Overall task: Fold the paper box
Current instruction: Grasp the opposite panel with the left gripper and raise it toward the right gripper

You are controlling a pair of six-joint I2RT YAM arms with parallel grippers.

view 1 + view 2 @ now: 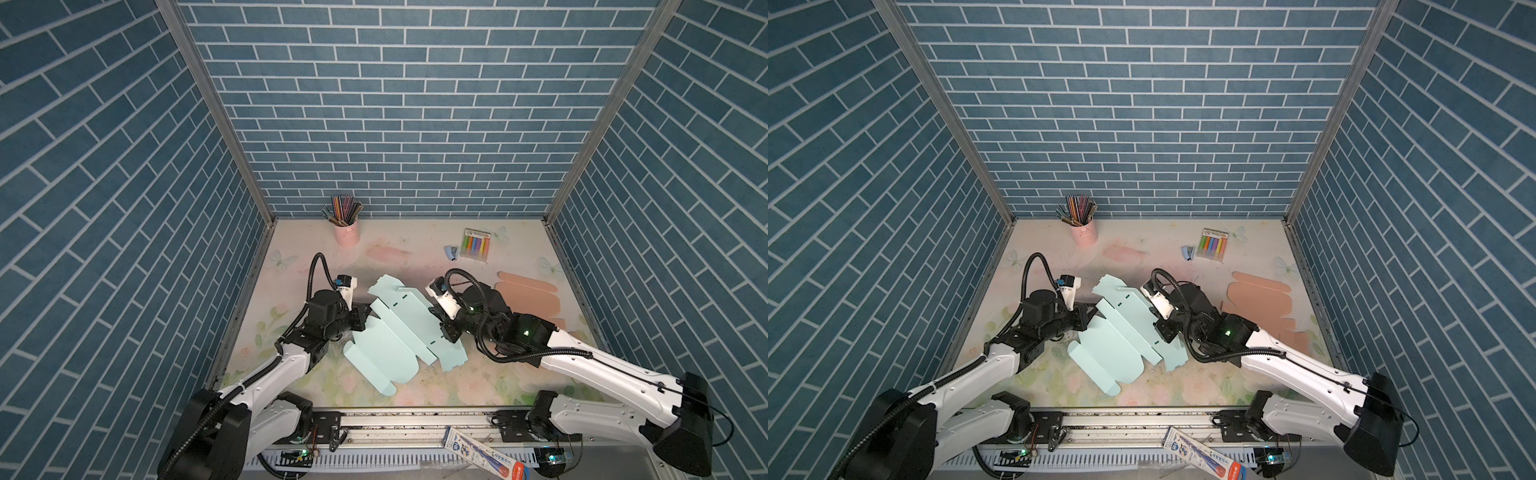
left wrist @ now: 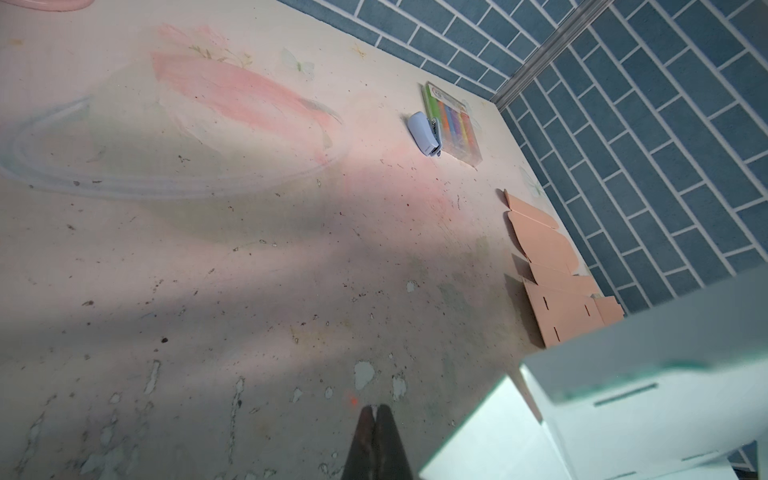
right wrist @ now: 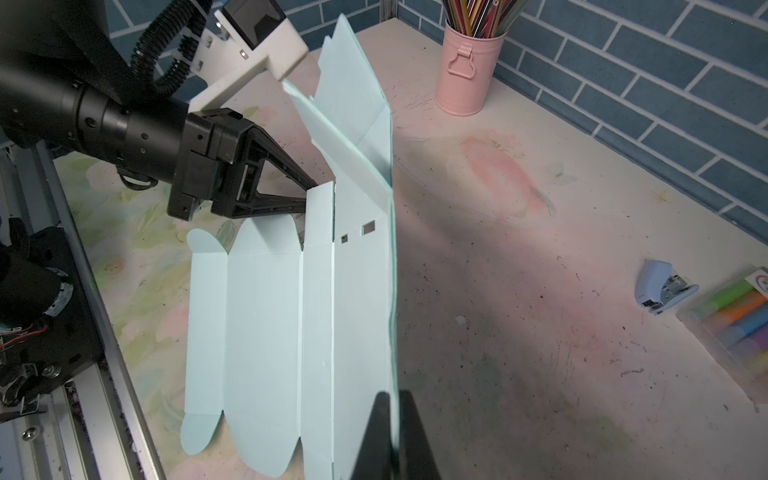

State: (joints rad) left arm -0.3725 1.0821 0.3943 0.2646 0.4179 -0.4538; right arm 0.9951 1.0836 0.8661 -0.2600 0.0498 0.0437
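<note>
The paper box [image 1: 399, 328] [image 1: 1121, 336] is a pale blue die-cut blank in the middle of the table, part flat and part folded up. In the right wrist view one long panel of the paper box [image 3: 266, 316] stands upright. My right gripper [image 3: 392, 399] [image 1: 445, 330] is shut on that panel's edge. My left gripper [image 2: 376, 409] [image 1: 365, 312] is shut with nothing between its fingers. It sits at the blank's left side, its tips against a small end flap [image 3: 320, 208]. A raised corner of the paper box [image 2: 623, 399] shows in the left wrist view.
A pink cup of pencils [image 1: 347, 232] stands at the back left. A marker pack [image 1: 476, 245] and a small blue stapler [image 1: 453, 252] lie at the back right. A peach cardboard blank [image 1: 528, 297] lies flat by the right wall. Blue brick walls enclose three sides.
</note>
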